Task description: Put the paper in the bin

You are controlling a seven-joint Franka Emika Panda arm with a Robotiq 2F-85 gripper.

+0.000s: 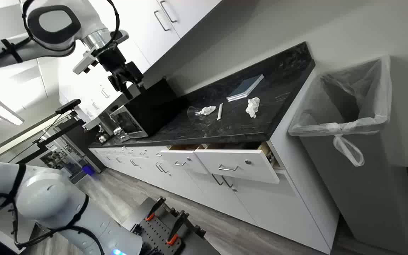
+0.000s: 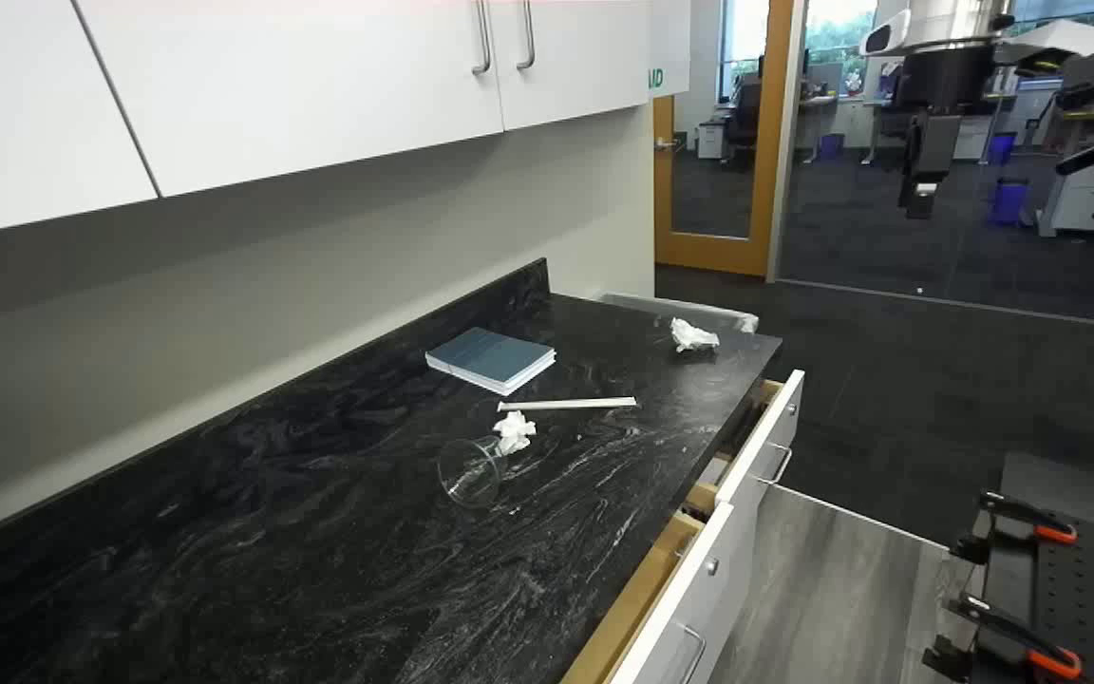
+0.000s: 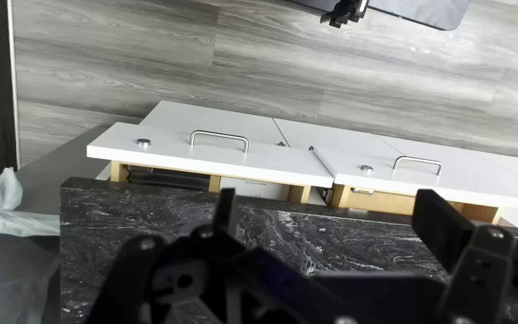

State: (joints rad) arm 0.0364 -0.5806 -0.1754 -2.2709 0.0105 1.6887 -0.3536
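Observation:
Two crumpled white paper wads lie on the black counter: one paper [image 1: 252,107] [image 2: 694,335] near the counter's end by the bin, another paper wad [image 1: 208,110] [image 2: 514,431] at the mouth of a clear glass. Neither shows in the wrist view. The bin [image 1: 370,191] is tall and grey, with a white liner knotted at the front, beyond the counter's end. It shows partly in an exterior view [image 2: 680,306] and at the left of the wrist view [image 3: 52,189]. My gripper [image 1: 134,90] [image 2: 917,199] [image 3: 326,220] is open and empty, raised high above and apart from both wads.
A clear glass [image 1: 193,112] [image 2: 469,473] lies on its side. A white stick [image 1: 220,111] [image 2: 566,404] and a blue-grey notebook [image 1: 245,88] [image 2: 490,359] lie on the counter. Two drawers [image 1: 236,164] [image 3: 209,153] stand open. A microwave [image 1: 154,106] and upper cabinets [image 2: 319,76] are obstacles.

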